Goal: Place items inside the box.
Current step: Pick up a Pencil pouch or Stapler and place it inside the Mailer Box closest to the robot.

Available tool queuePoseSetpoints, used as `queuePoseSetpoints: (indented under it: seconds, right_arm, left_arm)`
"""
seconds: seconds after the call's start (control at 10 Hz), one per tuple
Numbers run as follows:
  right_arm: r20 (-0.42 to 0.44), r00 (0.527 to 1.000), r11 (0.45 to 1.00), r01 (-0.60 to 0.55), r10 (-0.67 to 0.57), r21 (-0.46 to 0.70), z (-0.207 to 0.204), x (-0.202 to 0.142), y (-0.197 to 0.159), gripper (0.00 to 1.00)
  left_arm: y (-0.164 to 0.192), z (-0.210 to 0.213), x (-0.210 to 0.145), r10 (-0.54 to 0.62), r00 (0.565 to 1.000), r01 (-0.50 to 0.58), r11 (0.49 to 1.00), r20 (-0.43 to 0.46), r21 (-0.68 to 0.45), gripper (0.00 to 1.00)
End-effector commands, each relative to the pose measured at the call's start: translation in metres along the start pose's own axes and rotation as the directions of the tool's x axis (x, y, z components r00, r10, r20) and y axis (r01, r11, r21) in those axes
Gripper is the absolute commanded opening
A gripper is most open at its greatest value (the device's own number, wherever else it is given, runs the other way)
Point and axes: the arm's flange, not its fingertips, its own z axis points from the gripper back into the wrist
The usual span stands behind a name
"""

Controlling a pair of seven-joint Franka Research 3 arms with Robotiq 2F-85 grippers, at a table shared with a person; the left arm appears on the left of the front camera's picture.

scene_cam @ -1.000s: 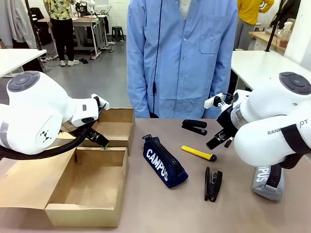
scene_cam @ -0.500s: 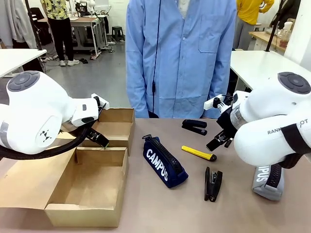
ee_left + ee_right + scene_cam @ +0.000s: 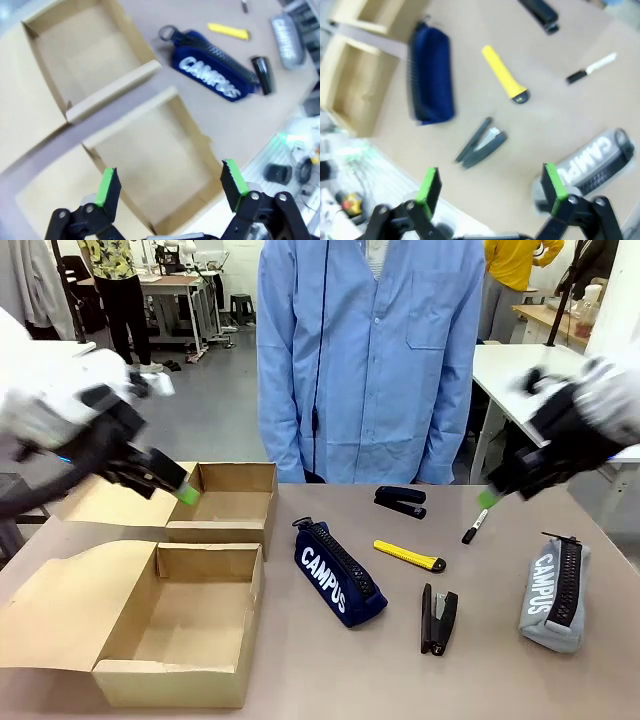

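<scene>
The open cardboard box (image 3: 205, 562) stands at the table's left, with a second open part (image 3: 232, 502) behind it. A navy CAMPUS pencil case (image 3: 338, 572) lies mid-table beside a yellow utility knife (image 3: 408, 556). One black stapler (image 3: 400, 501) lies at the far side, another (image 3: 438, 618) nearer. A grey CAMPUS case (image 3: 553, 592) lies at the right. My left gripper (image 3: 182, 491) hovers, blurred, above the box's far left; in the left wrist view it (image 3: 170, 182) stands open and empty over the box (image 3: 150, 145). My right gripper (image 3: 490, 496) is raised at the right, open and empty (image 3: 491, 183) above the stapler (image 3: 481, 142).
A black and white marker (image 3: 474, 526) lies near the right gripper. A person in a blue coat (image 3: 370, 360) stands at the far edge, hands out of view. The box's flap (image 3: 55, 600) spreads out to the left.
Both arms have swung up and outward, now motion-blurred. The right arm has uncovered the grey case. Both grippers stay open. The items have not moved.
</scene>
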Motion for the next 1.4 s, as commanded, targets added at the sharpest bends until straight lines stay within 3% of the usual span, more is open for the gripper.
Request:
queuePoseSetpoints:
  seconds: [0.0,0.1,0.2,0.3,0.4,0.5,0.6,0.7,0.8,1.3]
  right_arm:
    - [0.165,0.946,0.947,0.242,-0.278,0.212,0.075,-0.058,-0.068,1.00]
    - [0.216,0.874,0.862,0.335,-0.435,0.380,0.100,-0.093,-0.115,1.00]
    - [0.262,0.771,0.764,0.405,-0.580,0.502,0.114,-0.130,-0.156,1.00]
    - [0.291,0.677,0.688,0.438,-0.676,0.578,0.118,-0.168,-0.191,1.00]
    - [0.304,0.629,0.654,0.448,-0.715,0.610,0.116,-0.195,-0.215,1.00]
    - [0.300,0.594,0.621,0.459,-0.746,0.636,0.108,-0.215,-0.234,1.00]
    - [0.278,0.553,0.580,0.499,-0.785,0.644,0.095,-0.226,-0.248,1.00]
    - [0.277,0.535,0.569,0.519,-0.799,0.638,0.082,-0.227,-0.254,1.00]
    - [0.268,0.547,0.576,0.531,-0.793,0.621,0.135,-0.245,-0.260,1.00]
    - [0.268,0.547,0.576,0.531,-0.793,0.621,0.135,-0.245,-0.260,1.00]
  left_arm:
    - [0.060,0.052,-0.031,0.105,0.994,-0.098,0.949,0.005,-0.300,1.00]
    - [0.110,0.074,-0.051,0.323,0.943,-0.261,0.861,0.074,-0.436,1.00]
    - [0.162,0.090,-0.080,0.496,0.858,-0.338,0.739,0.131,-0.582,1.00]
    - [0.205,0.097,-0.119,0.658,0.727,-0.398,0.638,0.198,-0.659,1.00]
    - [0.229,0.094,-0.151,0.778,0.582,-0.428,0.540,0.236,-0.725,1.00]
    - [0.234,0.081,-0.174,0.848,0.473,-0.438,0.460,0.237,-0.772,1.00]
    - [0.233,0.063,-0.186,0.898,0.377,-0.453,0.393,0.228,-0.800,1.00]
    - [0.233,0.053,-0.179,0.921,0.312,-0.497,0.368,0.234,-0.786,1.00]
    - [0.261,0.102,-0.205,0.800,0.567,-0.500,0.522,0.194,-0.691,1.00]
    - [0.261,0.102,-0.205,0.800,0.567,-0.500,0.522,0.194,-0.691,1.00]
